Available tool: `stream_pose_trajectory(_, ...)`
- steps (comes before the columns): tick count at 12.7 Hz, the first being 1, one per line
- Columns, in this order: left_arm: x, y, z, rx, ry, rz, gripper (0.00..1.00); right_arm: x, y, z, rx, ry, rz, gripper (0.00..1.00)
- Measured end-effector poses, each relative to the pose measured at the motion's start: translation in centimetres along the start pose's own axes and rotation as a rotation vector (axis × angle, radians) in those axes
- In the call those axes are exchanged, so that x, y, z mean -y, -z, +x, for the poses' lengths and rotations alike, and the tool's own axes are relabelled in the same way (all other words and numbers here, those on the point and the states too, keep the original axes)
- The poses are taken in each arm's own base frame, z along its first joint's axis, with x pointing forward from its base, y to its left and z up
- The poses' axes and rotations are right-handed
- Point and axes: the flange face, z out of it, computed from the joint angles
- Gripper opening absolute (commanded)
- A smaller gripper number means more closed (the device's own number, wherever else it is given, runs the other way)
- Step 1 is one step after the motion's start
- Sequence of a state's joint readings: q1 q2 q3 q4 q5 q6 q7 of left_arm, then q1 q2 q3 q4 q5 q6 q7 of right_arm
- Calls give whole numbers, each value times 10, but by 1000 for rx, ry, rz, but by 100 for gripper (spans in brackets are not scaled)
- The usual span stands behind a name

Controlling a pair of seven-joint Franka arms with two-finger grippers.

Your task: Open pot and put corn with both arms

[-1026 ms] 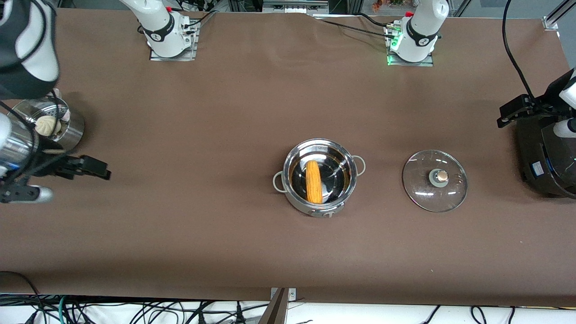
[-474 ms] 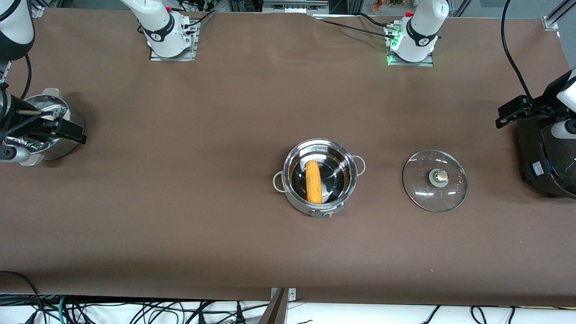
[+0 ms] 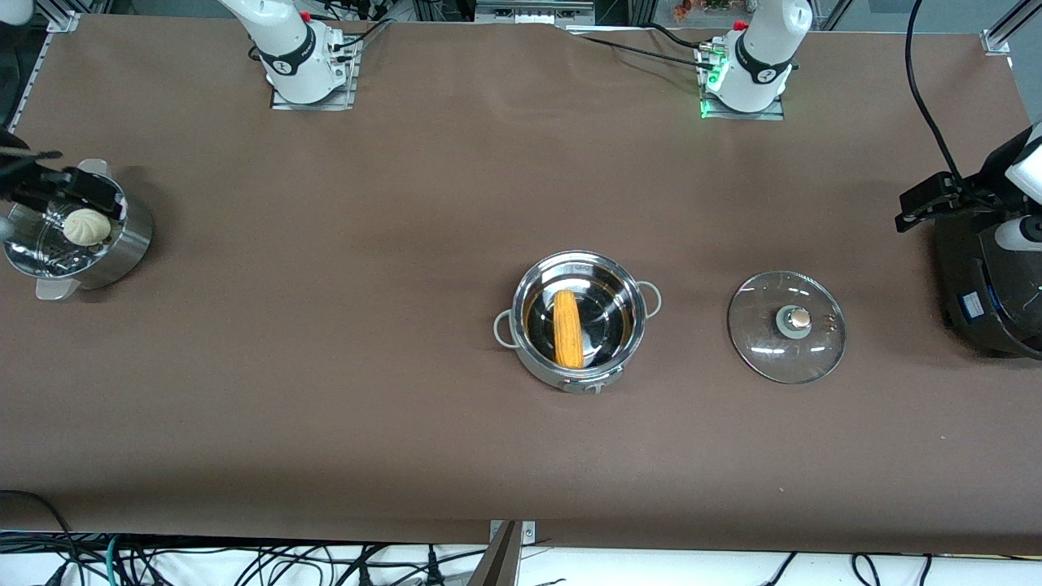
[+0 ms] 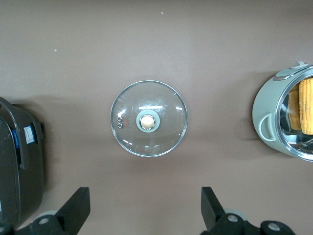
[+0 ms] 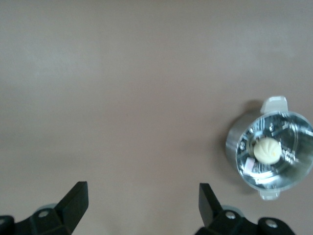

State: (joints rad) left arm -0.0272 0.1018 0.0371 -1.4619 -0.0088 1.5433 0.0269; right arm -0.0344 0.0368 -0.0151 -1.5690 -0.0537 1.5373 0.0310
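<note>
The shiny steel pot (image 3: 533,362) stands open mid-table with the yellow-orange corn (image 3: 568,328) lying inside it. Its glass lid (image 3: 786,327) lies flat on the table beside it, toward the left arm's end. My left gripper (image 3: 916,207) is up over the black cooker, open and empty. In the left wrist view the open gripper (image 4: 145,208) looks down on the lid (image 4: 148,119), the pot (image 4: 266,112) and the corn (image 4: 305,105). My right gripper (image 3: 102,193) is up over the steamer pot, and the right wrist view shows it open and empty (image 5: 142,203).
A steel steamer pot (image 3: 130,240) with a white bun (image 3: 86,226) stands at the right arm's end; it also shows in the right wrist view (image 5: 234,147). A big black cooker (image 3: 985,285) stands at the left arm's end.
My right arm has swung away from the front camera and outward, and its gripper is now over the steamer pot. The left arm, pot, corn and lid have not moved.
</note>
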Motion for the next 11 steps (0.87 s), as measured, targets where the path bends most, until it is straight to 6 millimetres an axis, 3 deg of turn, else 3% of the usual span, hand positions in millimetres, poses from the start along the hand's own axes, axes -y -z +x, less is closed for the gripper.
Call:
stream_pose_trajectory(2, 1, 0, 0, 0, 2, 0, 100, 3, -6, -7, 18, 7, -3, 100)
stream_pose_trajectory(6, 2, 0, 0, 0, 4, 0, 100, 4, -28, 0, 52, 50, -5, 100)
stream_pose_trajectory(11, 3, 0, 0, 0, 6, 0, 100, 1, -32, 9, 50, 77, -3, 100)
